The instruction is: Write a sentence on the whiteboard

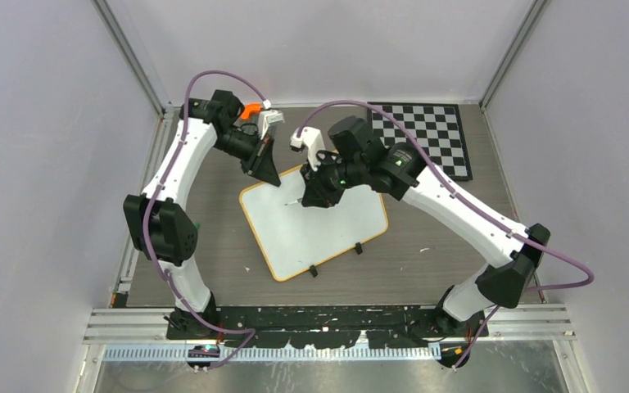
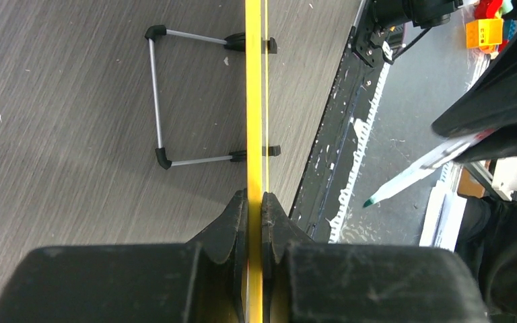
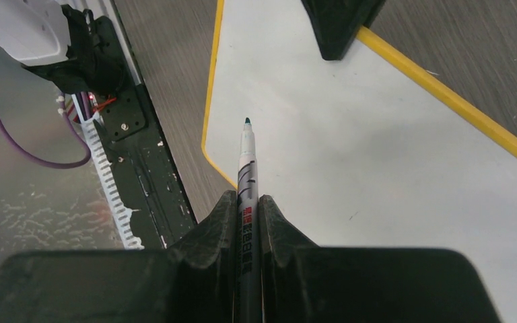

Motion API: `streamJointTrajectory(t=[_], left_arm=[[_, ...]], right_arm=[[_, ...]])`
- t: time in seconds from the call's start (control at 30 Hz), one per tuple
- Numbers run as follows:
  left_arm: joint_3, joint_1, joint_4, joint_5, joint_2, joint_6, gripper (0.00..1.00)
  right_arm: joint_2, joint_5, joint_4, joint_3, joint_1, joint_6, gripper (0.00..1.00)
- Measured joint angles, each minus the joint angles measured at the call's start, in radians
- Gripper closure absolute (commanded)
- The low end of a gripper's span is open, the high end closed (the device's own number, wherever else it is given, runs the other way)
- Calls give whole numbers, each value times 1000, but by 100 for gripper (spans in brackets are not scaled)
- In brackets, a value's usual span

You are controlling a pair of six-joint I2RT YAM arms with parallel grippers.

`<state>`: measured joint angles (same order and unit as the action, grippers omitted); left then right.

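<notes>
On the grey table the whiteboard stands askew at the middle, with a chequered board well apart at the far right. The left gripper is clamped on the whiteboard's yellow rim at its far corner. The right gripper hangs over the board's far part, jaws pinched on a marker whose green tip is clear of the surface.

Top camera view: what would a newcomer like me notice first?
The yellow-rimmed whiteboard in the middle of the table, with no writing visible. The left gripper pinches its far edge, while the right gripper holds a green-tipped marker aimed at its surface. A chequered board lies in the far right corner.
</notes>
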<state>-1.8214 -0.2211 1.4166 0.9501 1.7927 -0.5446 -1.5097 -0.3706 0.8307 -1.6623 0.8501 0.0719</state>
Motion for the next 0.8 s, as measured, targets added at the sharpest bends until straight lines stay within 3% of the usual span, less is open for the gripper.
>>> streamJointTrajectory(t=[0.1, 0.2, 0.3, 0.5, 0.8], left_arm=[[-28, -7, 21, -3, 22, -16, 97], [-55, -8, 37, -6, 46, -22, 70], [-56, -13, 50, -26, 51, -9, 56], [-6, -2, 5, -47, -4, 88, 47], [158, 195, -64, 13, -223, 183, 43]], right_arm=[[-31, 19, -1, -9, 27, 0, 100], [-43, 30, -2, -18, 41, 1, 100], [-43, 40, -4, -19, 43, 1, 100], [-42, 59, -4, -19, 43, 2, 100], [-59, 90, -14, -80, 51, -2, 100]])
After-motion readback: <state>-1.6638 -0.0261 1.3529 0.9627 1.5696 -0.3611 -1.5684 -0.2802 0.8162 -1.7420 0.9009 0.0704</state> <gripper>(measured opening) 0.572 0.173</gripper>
